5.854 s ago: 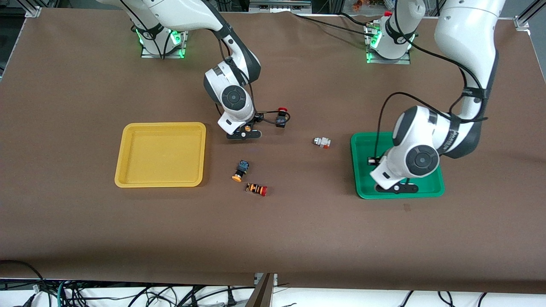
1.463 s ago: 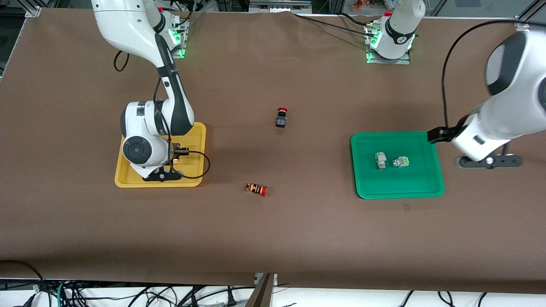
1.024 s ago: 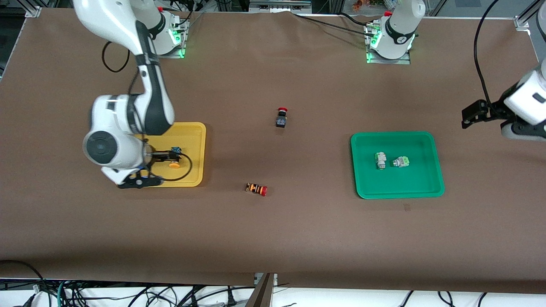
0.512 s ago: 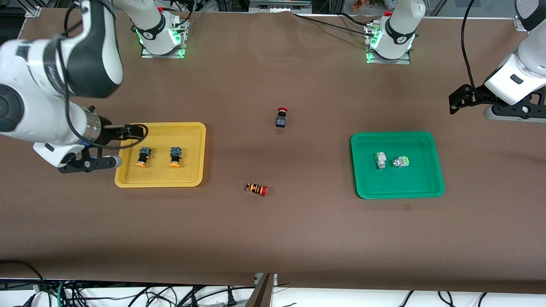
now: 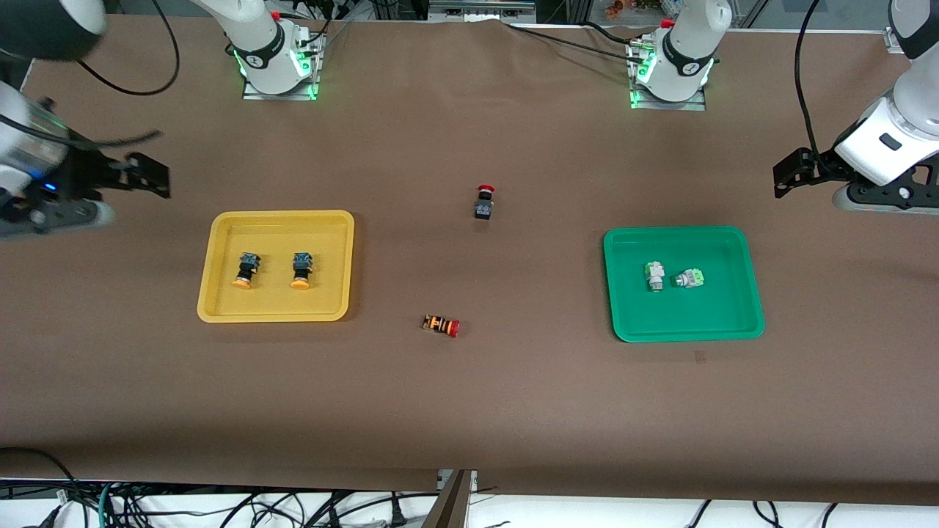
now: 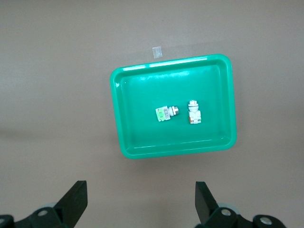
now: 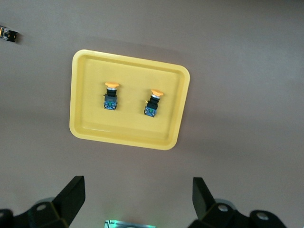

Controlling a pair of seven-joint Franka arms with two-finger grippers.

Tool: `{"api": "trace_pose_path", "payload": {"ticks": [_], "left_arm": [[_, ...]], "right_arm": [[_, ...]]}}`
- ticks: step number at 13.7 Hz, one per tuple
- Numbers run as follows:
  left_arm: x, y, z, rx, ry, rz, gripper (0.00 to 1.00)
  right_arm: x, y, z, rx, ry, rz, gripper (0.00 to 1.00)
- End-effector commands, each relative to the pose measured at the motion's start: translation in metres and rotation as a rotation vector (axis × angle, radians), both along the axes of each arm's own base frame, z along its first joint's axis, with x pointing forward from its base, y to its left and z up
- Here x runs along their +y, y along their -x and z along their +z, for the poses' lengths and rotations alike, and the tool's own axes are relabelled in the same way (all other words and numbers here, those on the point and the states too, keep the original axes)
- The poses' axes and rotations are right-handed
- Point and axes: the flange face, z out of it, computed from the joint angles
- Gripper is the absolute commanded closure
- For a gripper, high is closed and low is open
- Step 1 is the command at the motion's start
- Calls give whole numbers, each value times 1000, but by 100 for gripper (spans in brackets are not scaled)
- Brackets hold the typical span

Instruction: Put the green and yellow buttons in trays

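1. Green-capped buttons, both of them, lying side by side in the green tray (image 5: pixel 744 312) toward the left arm's end of the table: one (image 5: pixel 654 276) and its neighbour (image 5: pixel 689 278) close together but apart.
2. Yellow-capped buttons parked in the yellow tray (image 5: pixel 220 312) toward the right arm's end: one (image 5: pixel 245 270), the other (image 5: pixel 300 269), lined up in parallel, caps toward the front camera.
3. Left gripper (image 5: pixel 788 176) up high over bare table outside the green tray, fingers (image 6: pixel 76 202) spread wide, nothing between them, wrist camera looking straight down on that tray.
4. Right gripper (image 5: pixel 147 176) up over bare table off the yellow tray's corner, fingers (image 7: pixel 71 194) spread wide and empty too.
5. Black red-capped switch (image 5: pixel 483 202) out on the cloth between the trays; orange-striped switch (image 5: pixel 441 325) nearer the front camera, on its side.
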Motion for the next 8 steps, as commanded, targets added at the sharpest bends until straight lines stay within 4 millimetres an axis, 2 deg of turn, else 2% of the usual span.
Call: {"api": "trace_pose_path", "payload": {"ticks": [1,4,8], "left_arm": [[-3,-3,6,8,19,4,0],[-3,-4,5,9,19,2,0],[-3,-3,5,11,19,3,0]], "right_arm": [[-1,28,5,4,2,-2,0],[2,37,3,13,-13,-36,0],[4,24,-1,21,-19,-52,0]]}}
